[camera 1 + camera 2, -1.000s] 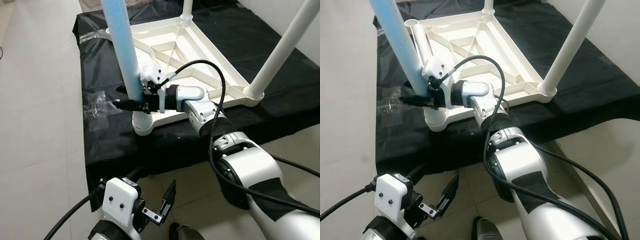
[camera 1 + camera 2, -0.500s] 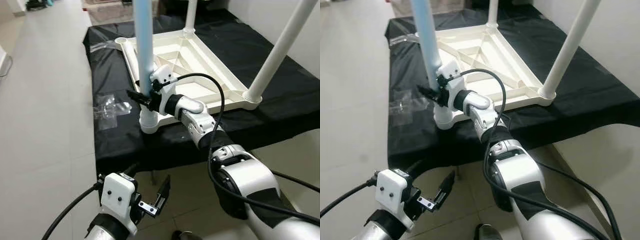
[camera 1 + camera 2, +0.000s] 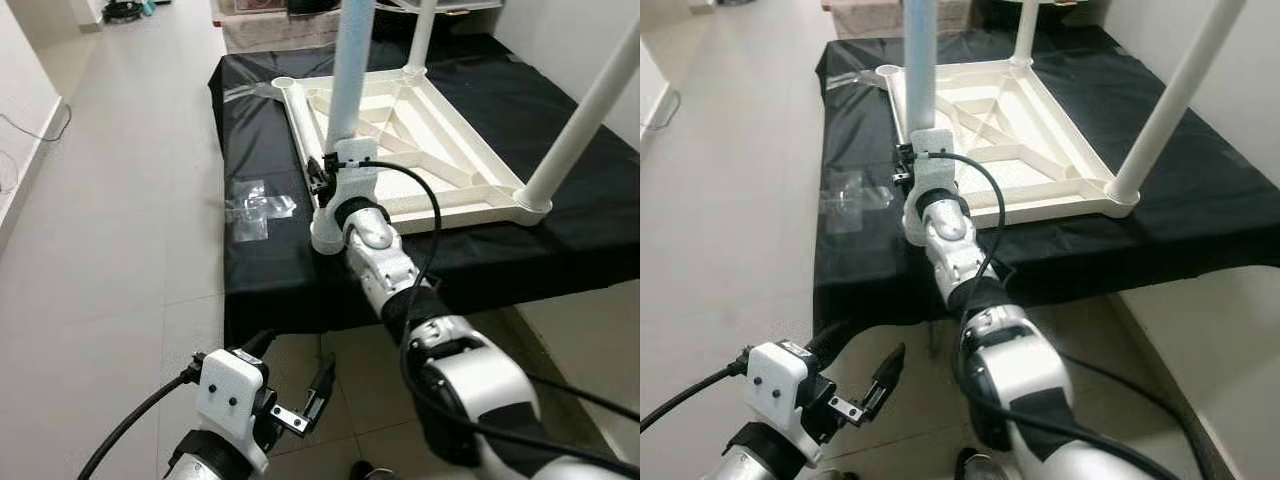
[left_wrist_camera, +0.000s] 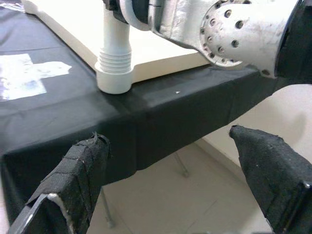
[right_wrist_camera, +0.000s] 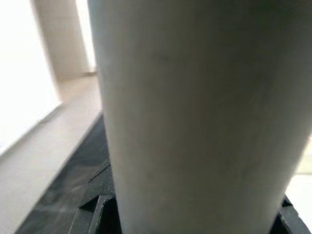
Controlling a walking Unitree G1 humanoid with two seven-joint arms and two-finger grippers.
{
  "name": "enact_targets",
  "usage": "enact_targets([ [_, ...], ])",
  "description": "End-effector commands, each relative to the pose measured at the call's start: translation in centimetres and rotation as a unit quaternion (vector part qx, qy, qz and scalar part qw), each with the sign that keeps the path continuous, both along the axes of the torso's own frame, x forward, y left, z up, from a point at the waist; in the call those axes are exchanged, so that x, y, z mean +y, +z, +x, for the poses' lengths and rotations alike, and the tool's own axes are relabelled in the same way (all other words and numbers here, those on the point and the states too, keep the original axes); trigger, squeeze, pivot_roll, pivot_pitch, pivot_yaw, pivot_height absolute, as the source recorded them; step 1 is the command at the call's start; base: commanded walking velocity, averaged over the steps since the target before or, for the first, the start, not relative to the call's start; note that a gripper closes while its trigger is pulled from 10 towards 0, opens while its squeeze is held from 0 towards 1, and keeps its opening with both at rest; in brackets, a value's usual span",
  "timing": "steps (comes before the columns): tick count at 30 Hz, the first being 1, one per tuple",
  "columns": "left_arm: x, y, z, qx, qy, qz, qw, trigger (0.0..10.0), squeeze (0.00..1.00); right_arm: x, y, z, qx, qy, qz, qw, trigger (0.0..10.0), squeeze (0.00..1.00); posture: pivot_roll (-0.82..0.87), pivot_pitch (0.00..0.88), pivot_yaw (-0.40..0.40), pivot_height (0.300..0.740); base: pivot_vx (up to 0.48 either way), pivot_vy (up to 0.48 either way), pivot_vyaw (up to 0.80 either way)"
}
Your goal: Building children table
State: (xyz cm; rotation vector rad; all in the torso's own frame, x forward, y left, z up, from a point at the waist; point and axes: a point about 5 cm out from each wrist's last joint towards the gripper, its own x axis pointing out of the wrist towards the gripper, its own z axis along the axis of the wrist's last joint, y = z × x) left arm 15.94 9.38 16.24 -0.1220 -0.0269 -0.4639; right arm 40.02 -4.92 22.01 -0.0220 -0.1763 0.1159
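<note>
One blue leg [image 3: 352, 70] now stands straight up in the corner socket [image 3: 327, 232] of the upside-down white table [image 3: 420, 140] on the desk [image 3: 250, 270]; before, it stood upright too. The right hand [image 3: 322, 178] grips it; the left hand [image 3: 300, 405] hangs open.

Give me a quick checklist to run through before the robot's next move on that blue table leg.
1. Right gripper closed on the blue leg: ok, the leg sits between its fingers.
2. Blue leg upright in the near corner socket: ok, it looks vertical.
3. Leg fully seated in the socket: cannot tell, threads still show at the collar.
4. Upturned tabletop lying flat on the black cloth: ok.
5. Left gripper clear of the work: ok, open, low before the table edge.
6. Clear tape out of the way: ok, beside the tabletop.
</note>
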Motion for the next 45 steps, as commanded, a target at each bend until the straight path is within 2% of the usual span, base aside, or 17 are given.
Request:
enact_targets([
  [1,0.1,-0.5,0.0,0.011,0.000,0.002,1.000,10.0,0.00,-0.9,-4.7,-0.6,0.102,-0.046,-0.018,0.994,10.0,0.00,0.09,0.194,-0.026,0.740,0.000,0.000,0.00],
  [4,0.1,-0.7,0.2,0.010,-0.002,0.003,1.000,10.0,0.00,0.0,-5.1,-1.2,0.119,-0.138,0.016,0.983,10.0,0.00,0.09,0.194,-0.026,0.740,0.000,0.000,0.00],
  [7,0.1,-0.7,0.2,0.010,-0.002,0.003,1.000,10.0,0.00,0.2,-5.1,-1.4,0.128,-0.180,0.034,0.975,10.0,0.00,0.09,0.194,-0.026,0.740,0.000,0.000,0.00],
  [9,0.2,-0.7,0.2,0.010,-0.001,0.004,1.000,10.0,0.00,0.2,-5.2,-1.8,0.148,-0.257,0.068,0.953,10.0,0.00,0.10,0.192,-0.024,0.740,0.000,0.000,0.00],
  [10,0.2,-0.7,0.2,0.010,-0.001,0.004,1.000,10.0,0.00,0.2,-5.2,-1.8,0.148,-0.257,0.068,0.953,10.0,0.00,0.10,0.192,-0.024,0.740,0.000,0.000,0.00],
  [14,0.2,-0.7,0.1,0.011,-0.002,0.004,1.000,10.0,0.00,0.4,-5.5,-2.4,0.185,-0.331,0.099,0.920,10.0,0.00,0.10,0.192,-0.024,0.740,0.000,0.000,0.00],
  [19,0.2,-0.7,0.1,0.011,-0.002,0.004,1.000,10.0,0.00,1.0,-5.1,-2.8,0.182,-0.351,0.111,0.912,10.0,0.00,0.10,0.192,-0.024,0.740,0.000,0.000,0.00],
  [21,0.2,-0.7,0.1,0.010,-0.002,0.005,1.000,10.0,0.00,1.2,-4.7,-2.8,0.163,-0.350,0.100,0.917,10.0,0.00,0.10,0.192,-0.024,0.740,0.000,0.000,0.00],
  [26,0.3,-0.8,0.2,0.009,-0.001,0.006,1.000,10.0,0.00,1.8,-4.2,-2.9,0.145,-0.334,0.085,0.927,10.0,0.00,0.11,0.196,-0.023,0.740,0.000,0.000,0.00],
  [27,0.3,-0.9,0.3,0.009,-0.001,0.007,1.000,10.0,0.00,2.1,-4.0,-2.8,0.140,-0.318,0.087,0.934,10.0,0.00,0.10,0.193,-0.024,0.740,0.000,0.000,0.00],
  [28,0.3,-0.9,0.3,0.009,-0.001,0.007,1.000,10.0,0.00,3.1,-3.3,-2.6,0.117,-0.250,0.087,0.957,10.0,0.00,0.10,0.193,-0.023,0.740,0.000,0.000,0.00],
  [31,0.3,-0.9,0.4,0.009,0.000,0.007,1.000,10.0,0.00,3.5,-2.9,-2.5,0.104,-0.219,0.087,0.966,10.0,0.00,0.11,0.191,-0.026,0.740,0.000,0.000,0.00],
  [33,0.4,-1.0,0.5,0.010,0.001,0.004,1.000,10.0,0.00,3.6,-0.9,-2.2,0.048,-0.154,0.117,0.980,10.0,0.00,0.10,0.180,-0.023,0.740,0.000,0.000,0.00],
  [35,0.4,-1.0,0.5,0.011,0.002,0.003,1.000,10.0,0.00,3.5,-0.1,-2.1,0.029,-0.140,0.123,0.982,10.0,0.00,0.10,0.180,-0.023,0.740,0.000,0.000,0.00],
  [36,0.4,-1.2,0.7,0.014,0.001,0.001,1.000,10.0,0.00,2.7,2.2,-1.8,-0.023,-0.098,0.137,0.986,10.0,0.00,0.09,0.167,-0.023,0.740,0.000,0.000,0.00],
  [44,0.7,-1.6,1.2,0.018,0.004,0.000,1.000,10.0,0.00,1.6,5.8,-2.2,-0.087,0.006,0.195,0.977,10.0,0.00,0.09,0.139,-0.012,0.740,0.000,0.000,0.00],
  [45,1.0,-1.7,1.4,0.020,0.012,0.003,1.000,10.0,1.00,1.5,6.4,-2.5,-0.098,0.041,0.206,0.973,10.0,0.00,0.08,0.135,-0.010,0.740,0.000,0.000,0.00],
])
